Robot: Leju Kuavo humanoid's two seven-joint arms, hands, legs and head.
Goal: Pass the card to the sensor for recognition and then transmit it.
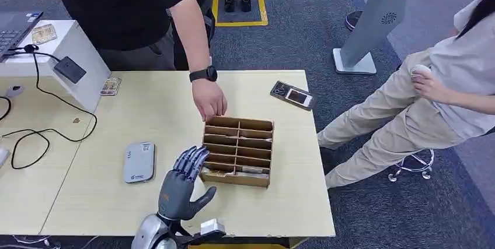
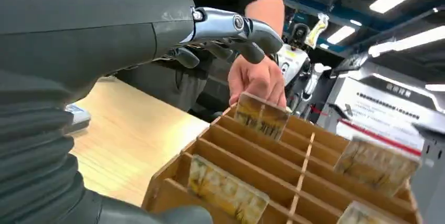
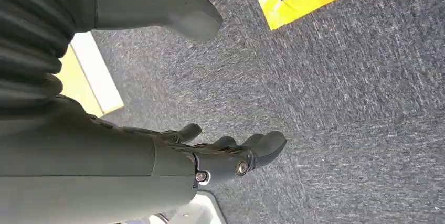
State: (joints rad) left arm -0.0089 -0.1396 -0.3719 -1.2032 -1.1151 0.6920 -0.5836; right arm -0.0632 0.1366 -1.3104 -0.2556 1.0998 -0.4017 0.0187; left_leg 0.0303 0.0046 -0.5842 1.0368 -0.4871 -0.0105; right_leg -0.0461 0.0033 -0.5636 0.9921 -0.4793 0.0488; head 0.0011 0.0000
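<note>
ribbed grey left hand [image 1: 182,183] (fingers spread) beside slotted cardboard organizer [image 1: 238,151].

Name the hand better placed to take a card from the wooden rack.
Left. The left hand hovers open at the rack beside its cards; the right hand hangs over carpet.

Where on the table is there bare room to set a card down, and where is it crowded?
Free: the near strip between the grey case and the table edge, and the patch right of the box. Also the middle, between sensor stand and box. Crowded: around the box, where the left hand and a person's hand meet.
</note>
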